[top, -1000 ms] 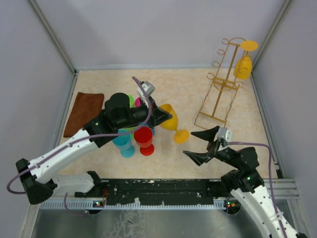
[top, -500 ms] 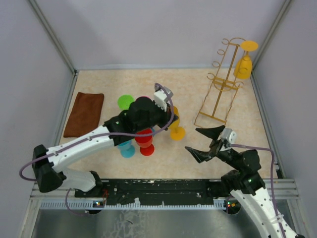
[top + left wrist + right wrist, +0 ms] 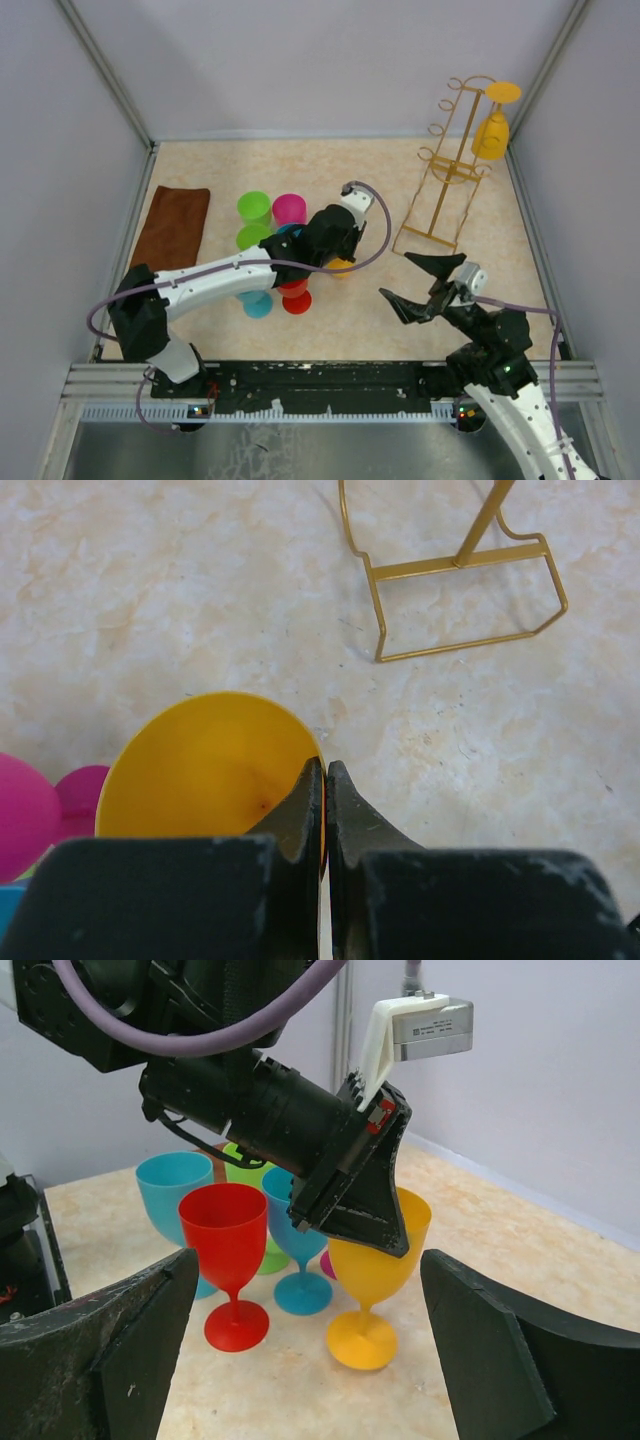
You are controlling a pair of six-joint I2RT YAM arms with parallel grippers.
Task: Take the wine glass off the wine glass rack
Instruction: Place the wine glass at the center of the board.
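A golden wire wine glass rack (image 3: pixel 440 195) stands at the back right, its base (image 3: pixel 460 610) also showing in the left wrist view. One yellow wine glass (image 3: pixel 491 135) hangs upside down from its top rail. A second yellow wine glass (image 3: pixel 375 1260) stands upright with its foot on the table, mid-table. My left gripper (image 3: pixel 325 780) is shut on the rim of this glass (image 3: pixel 200 770), reaching down from above (image 3: pixel 337 258). My right gripper (image 3: pixel 393 275) is open and empty, high over the table to the right of that glass, facing it.
Red (image 3: pixel 228 1230), teal (image 3: pixel 175 1195) and blue (image 3: pixel 300 1230) glasses stand close left of the held glass, with green (image 3: pixel 254 207) and pink (image 3: pixel 289 209) ones behind. A brown cloth (image 3: pixel 170 228) lies at the left. Walls enclose the table.
The left arm has carried the yellow glass from tilted to upright and set its foot down to the right of the other glasses. The right gripper has drifted slightly right and widened a little.
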